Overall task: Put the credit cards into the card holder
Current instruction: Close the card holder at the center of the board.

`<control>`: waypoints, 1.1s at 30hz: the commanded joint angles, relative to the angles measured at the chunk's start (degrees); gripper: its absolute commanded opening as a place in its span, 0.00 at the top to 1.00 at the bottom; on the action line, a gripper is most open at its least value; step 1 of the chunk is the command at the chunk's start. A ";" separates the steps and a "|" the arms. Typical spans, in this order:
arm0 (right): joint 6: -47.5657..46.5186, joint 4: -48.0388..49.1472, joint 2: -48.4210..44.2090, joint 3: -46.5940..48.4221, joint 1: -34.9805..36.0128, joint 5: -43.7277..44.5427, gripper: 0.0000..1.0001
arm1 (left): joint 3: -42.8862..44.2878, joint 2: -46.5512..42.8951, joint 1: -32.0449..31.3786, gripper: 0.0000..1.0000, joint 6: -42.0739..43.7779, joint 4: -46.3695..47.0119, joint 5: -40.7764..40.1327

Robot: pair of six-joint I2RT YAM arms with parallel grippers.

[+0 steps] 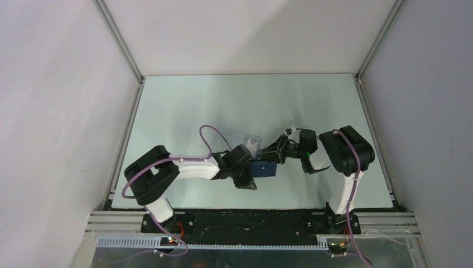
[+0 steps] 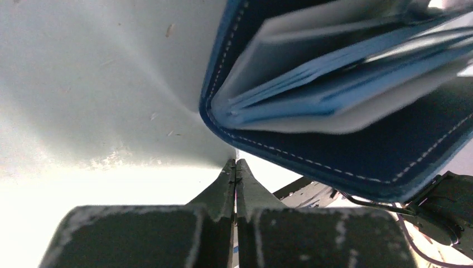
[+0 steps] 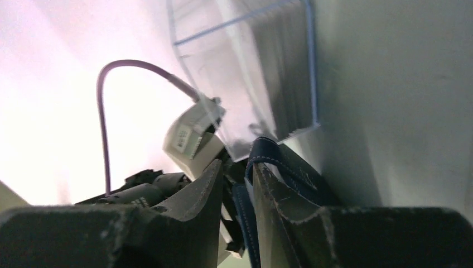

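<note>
Right up close in the left wrist view: left tool, black and rough, with scuffed grey edges. Squeezed all the way closed, fingers flat against each other. Cannot tell if anything thin sits pinched in there.

Just past it, lifted off the tabletop: card holder, dark blue and smooth like leather, with a row of little white stitches along the rim. Open like a small book, folded spine to the left. Inside, several thin flat leaves, light blue and pale grey, fanned out. Cannot tell whether a card is tucked between them.

Right up close in the right wrist view: right tool, also black and rough. Only partly open, clamped on a dark blue flap of the card holder, with the stitched edge curling over one finger.

Behind that, a small white boxy part of the other arm and a thin purple cable bent in a loop.

Higher and farther: one open box, clear like glass, rectangle-shaped, with blue lines along its edges. Tilted up, lower corner close to the top of the card holder. Cannot tell if touching.

From above: both tools meeting over the middle of the tabletop, pale green, smooth and a bit shiny, with the card holder between them.

Farthest back: plain white walls and grey metal rails.
</note>
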 commanded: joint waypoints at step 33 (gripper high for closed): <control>6.46 24.46 8.67 -11.24 -12.88 -3.85 0.69 | 7.03 -2.76 0.94 0.60 5.56 -4.16 -1.60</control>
